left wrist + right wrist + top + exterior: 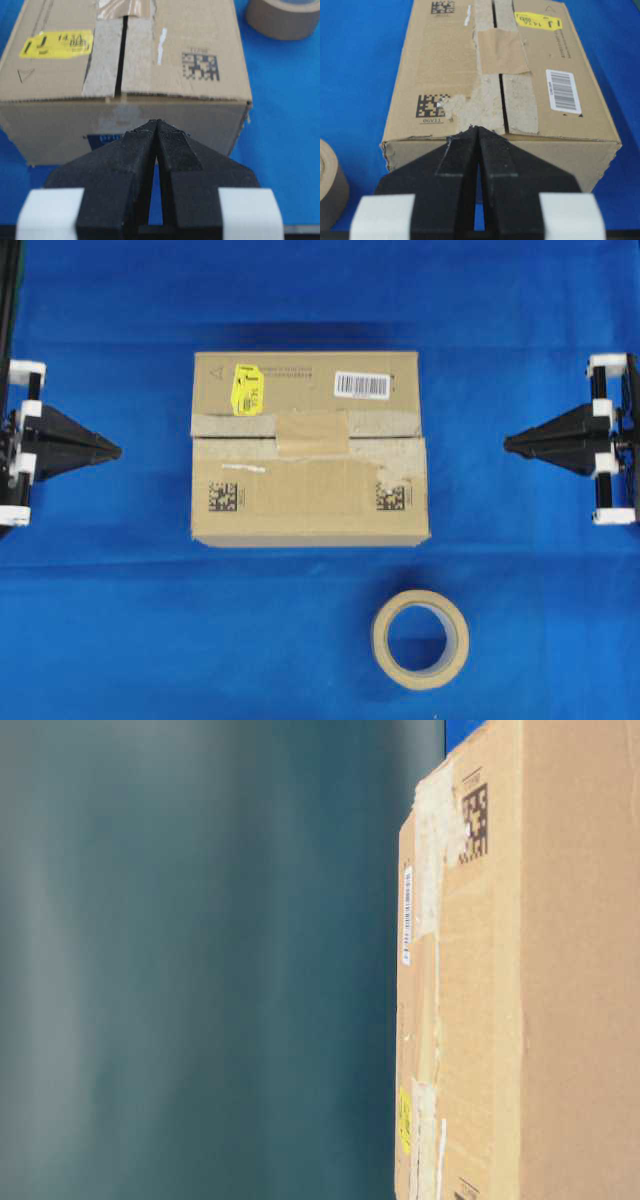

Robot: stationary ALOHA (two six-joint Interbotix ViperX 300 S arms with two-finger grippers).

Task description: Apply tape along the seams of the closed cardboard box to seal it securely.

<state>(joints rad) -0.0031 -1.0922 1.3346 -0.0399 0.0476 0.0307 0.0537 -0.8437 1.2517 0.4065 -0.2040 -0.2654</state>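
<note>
cardboard box [310, 448] sits mid-table on the blue cloth, flaps closed. short tan tape [311, 433] piece is stuck over the middle of the seam [498, 84], both ends of the seam bare. left gripper [116, 451] and right gripper [508, 444] are both pinched closed, empty, well apart from the box. tape roll [420, 639] lies near the box's front. tape likely thin, limp, sticky; best pressed flat, or lifted by a free edge.

Shows the cardboard box [540, 980] filling the right side, seen turned sideways. Carries a black square code [474, 822] near the top, a narrow white label [407, 915], pale torn tape strips [432, 860] and a yellow sticker [405, 1120] low down. Left of it, only blurred grey-blue.
</note>
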